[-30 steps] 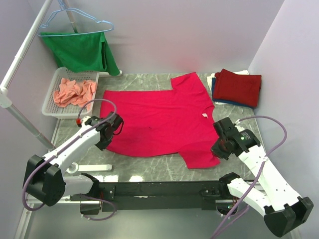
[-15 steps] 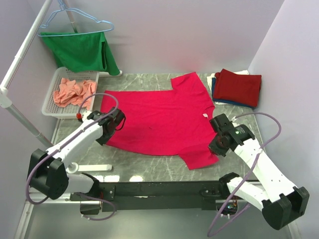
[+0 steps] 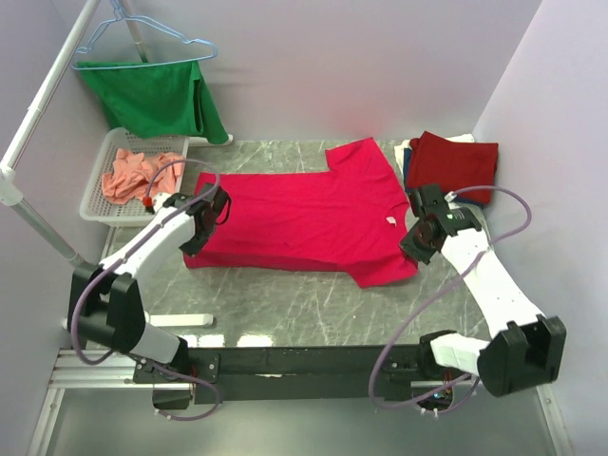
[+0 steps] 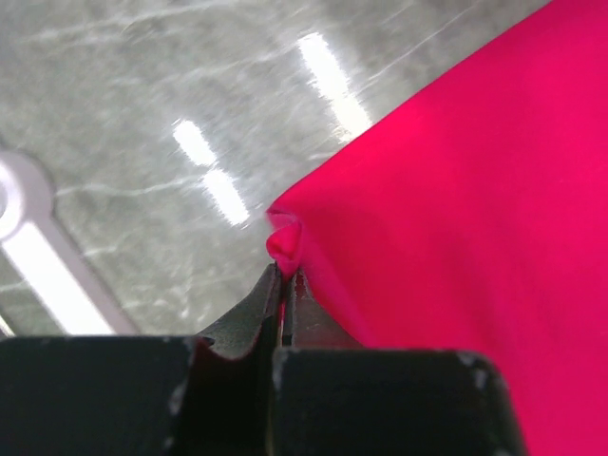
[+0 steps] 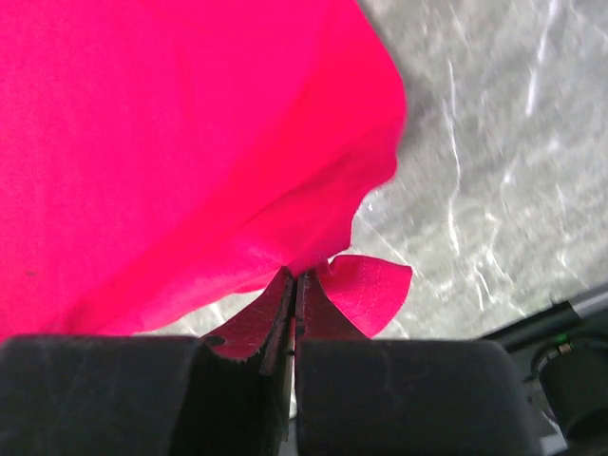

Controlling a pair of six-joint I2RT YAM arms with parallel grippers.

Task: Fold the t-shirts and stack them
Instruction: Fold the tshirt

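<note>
A bright pinkish-red t-shirt [image 3: 304, 214] lies spread across the marble table. My left gripper [image 3: 211, 211] is shut on its left near corner, where a small fold of cloth [image 4: 285, 242] pokes out past the gripper [image 4: 285, 270]. At the right, my right gripper [image 3: 415, 237] is shut on the shirt's near sleeve edge; the cloth [image 5: 190, 142] hangs down from the gripper [image 5: 296, 276]. A salmon-orange shirt [image 3: 138, 176] lies crumpled in the basket. A folded dark red shirt [image 3: 454, 166] tops a pile, with a blue one [image 3: 408, 176] and a white one [image 3: 407, 148] showing beneath.
The white basket [image 3: 95, 207] stands at the back left. A green garment [image 3: 157, 95] hangs on a hanger from a slanted pole [image 3: 38, 114]. A white bar [image 3: 176, 320] lies near the front left edge. Walls close in the back and right.
Both grippers have moved away from the near edge toward the back, carrying the shirt's near hem with them. The shirt now covers a narrower strip of the table.
</note>
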